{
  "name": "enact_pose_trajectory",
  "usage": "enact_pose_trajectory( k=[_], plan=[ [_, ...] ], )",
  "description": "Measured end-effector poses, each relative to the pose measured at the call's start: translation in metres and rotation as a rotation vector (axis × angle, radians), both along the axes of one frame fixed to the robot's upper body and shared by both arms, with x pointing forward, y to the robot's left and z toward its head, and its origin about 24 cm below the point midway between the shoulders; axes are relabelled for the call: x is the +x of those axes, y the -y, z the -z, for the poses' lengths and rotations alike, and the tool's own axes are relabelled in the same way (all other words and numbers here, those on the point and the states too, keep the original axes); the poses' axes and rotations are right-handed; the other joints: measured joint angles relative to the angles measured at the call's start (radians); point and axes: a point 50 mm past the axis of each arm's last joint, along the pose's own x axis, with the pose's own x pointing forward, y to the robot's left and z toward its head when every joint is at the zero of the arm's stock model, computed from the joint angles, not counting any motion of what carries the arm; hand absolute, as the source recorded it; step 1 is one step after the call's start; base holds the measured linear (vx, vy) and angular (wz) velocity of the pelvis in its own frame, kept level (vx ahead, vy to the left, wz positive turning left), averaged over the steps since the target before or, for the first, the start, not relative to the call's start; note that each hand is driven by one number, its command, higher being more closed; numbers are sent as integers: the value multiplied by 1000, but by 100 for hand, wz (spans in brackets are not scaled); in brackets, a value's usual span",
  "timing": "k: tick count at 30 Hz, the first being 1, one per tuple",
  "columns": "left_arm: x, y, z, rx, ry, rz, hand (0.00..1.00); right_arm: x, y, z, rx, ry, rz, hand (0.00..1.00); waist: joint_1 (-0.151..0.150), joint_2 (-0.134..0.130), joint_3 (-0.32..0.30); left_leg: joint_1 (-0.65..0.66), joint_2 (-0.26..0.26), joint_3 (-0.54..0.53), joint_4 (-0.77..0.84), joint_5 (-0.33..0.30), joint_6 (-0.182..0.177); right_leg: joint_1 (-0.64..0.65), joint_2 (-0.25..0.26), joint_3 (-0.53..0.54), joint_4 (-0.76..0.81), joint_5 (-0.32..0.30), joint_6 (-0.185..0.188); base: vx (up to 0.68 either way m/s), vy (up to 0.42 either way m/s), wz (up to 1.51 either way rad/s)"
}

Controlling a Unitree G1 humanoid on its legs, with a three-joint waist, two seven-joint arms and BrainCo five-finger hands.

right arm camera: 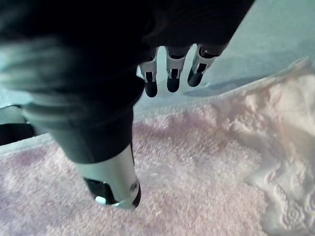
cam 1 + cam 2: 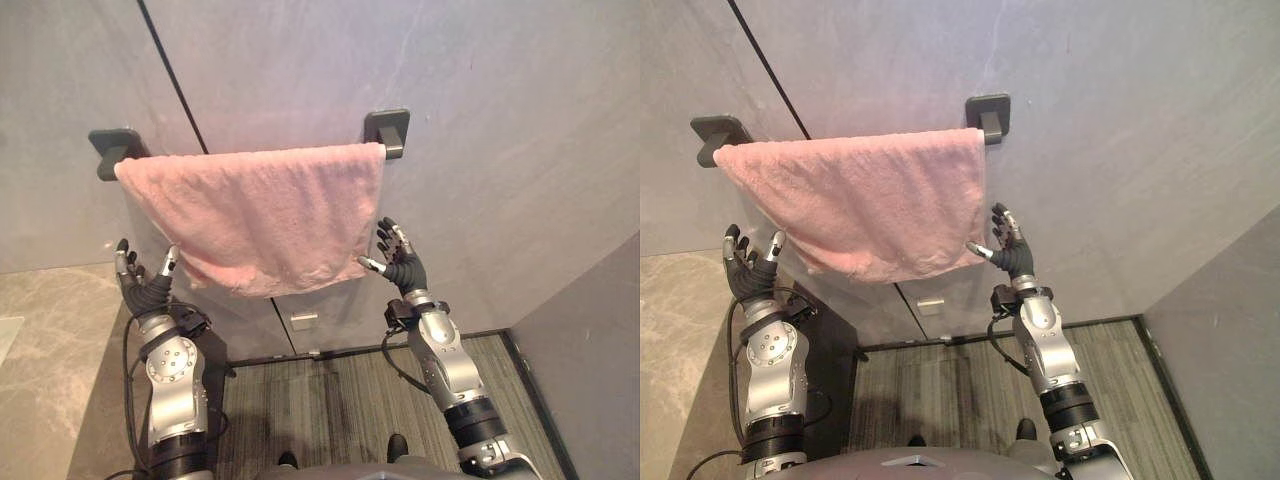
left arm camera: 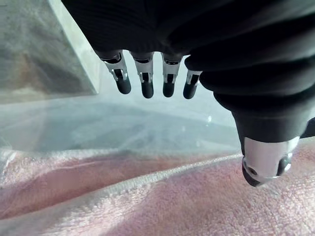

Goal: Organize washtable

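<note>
Up at about eight o'clock from the towel's middle, left hand [image 2: 145,288]: fingers [image 3: 146,83] straight and fanned apart, thumb out to the side, gripping nothing. Thumb tip right at the lower left corner of the pink towel [image 2: 255,215]; touching or a sliver apart, cannot tell. At about four o'clock, right hand [image 2: 402,265]: likewise spread and holding nothing, thumb tip just beside the lower right corner, fingers [image 1: 172,81] aimed up past the right side edge. Hangs flat against the grey wall [image 2: 480,150], top fold straight from the left bracket [image 2: 115,150] at ten o'clock to the right bracket [image 2: 388,130] at two o'clock, meeting both. Left side edge slanting inward on the way down; right side edge close to vertical; lower hem uneven, deepest close to centre near six o'clock. Behind the cloth, a dark seam [image 2: 175,80] in the wall, entering from eleven o'clock. Under the hem at six o'clock, open air, a small pale plate [image 2: 303,320] on the wall, then striped floor [image 2: 340,400]. Beyond the right hand toward three o'clock, bare wall with free room; a grey panel [image 2: 590,360] closing in at five o'clock. Beyond the left hand at eight o'clock, a marble surface [image 2: 50,320].
</note>
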Motion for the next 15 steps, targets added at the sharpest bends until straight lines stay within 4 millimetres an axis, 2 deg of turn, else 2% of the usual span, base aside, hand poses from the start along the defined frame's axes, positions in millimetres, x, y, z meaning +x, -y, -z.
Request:
enact_pose_trajectory(
  k=[3, 7, 12, 15],
  plan=[
    [-7, -1, 6, 1, -29, 6, 0, -5, 2, 7, -2, -25, 6, 0, 3, -1, -1, -2, 0, -1, 0, 0, 0, -1, 0, 0, 0, 0, 0, 0, 0, 0],
    [-26, -1, 15, -18, -55, 28, 0, -24, 9, 10, 18, -21, 15, 0, 3, -2, -1, -4, 0, -1, 0, -2, 0, -5, 0, 0, 0, 0, 0, 0, 0, 0],
    [-50, 3, 27, -185, -5, 110, 0, -49, 26, 23, 29, -54, 46, 0, 3, -11, -7, -8, 0, -4, 0, -3, 0, -6, -1, -2, 0, -1, 0, 0, 0, 0],
    [-70, 1, 37, -318, 41, 214, 0, -75, 37, 35, 54, -101, 33, 0, 2, -15, -11, -22, 0, -9, 0, -9, 2, -9, -3, -13, -1, -4, 2, -13, 3, 6]
  ],
)
